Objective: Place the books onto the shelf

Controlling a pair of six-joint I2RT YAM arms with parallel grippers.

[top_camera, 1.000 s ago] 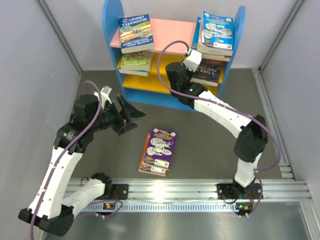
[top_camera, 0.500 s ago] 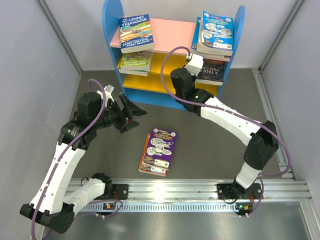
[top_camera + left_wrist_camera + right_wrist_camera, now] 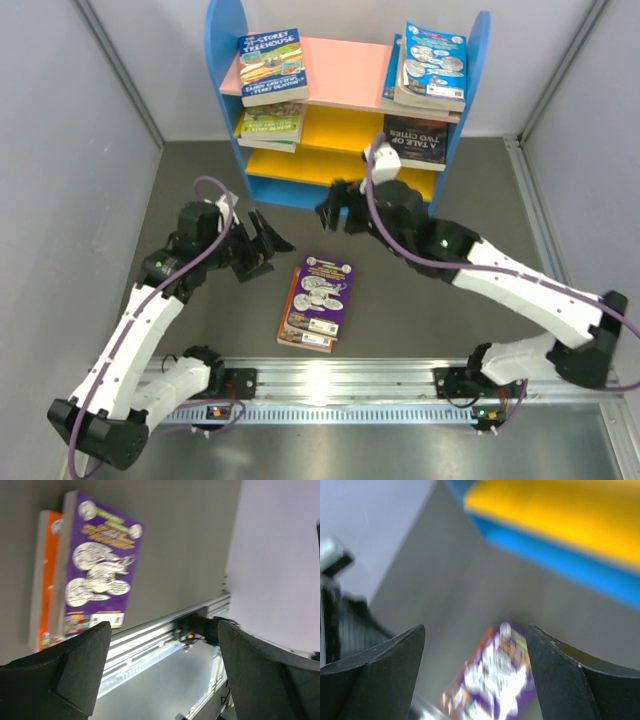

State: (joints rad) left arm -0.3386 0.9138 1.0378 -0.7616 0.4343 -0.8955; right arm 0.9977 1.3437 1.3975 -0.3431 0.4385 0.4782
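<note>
Left tool [image 3: 273,255] hangs just left of the purple book [image 3: 322,290].

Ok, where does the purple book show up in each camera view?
Top external: purple book lies near the picture's centre, slightly below the middle.
Left wrist: purple book is at upper left, cover up.
Right wrist: purple book is at bottom centre, blurred.
Shared landmark: the orange book under it, its edge showing beside the purple cover.

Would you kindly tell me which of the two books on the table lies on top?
The purple book, with its cartoon cover facing up; the orange book lies beneath it, showing only along two edges.
</note>
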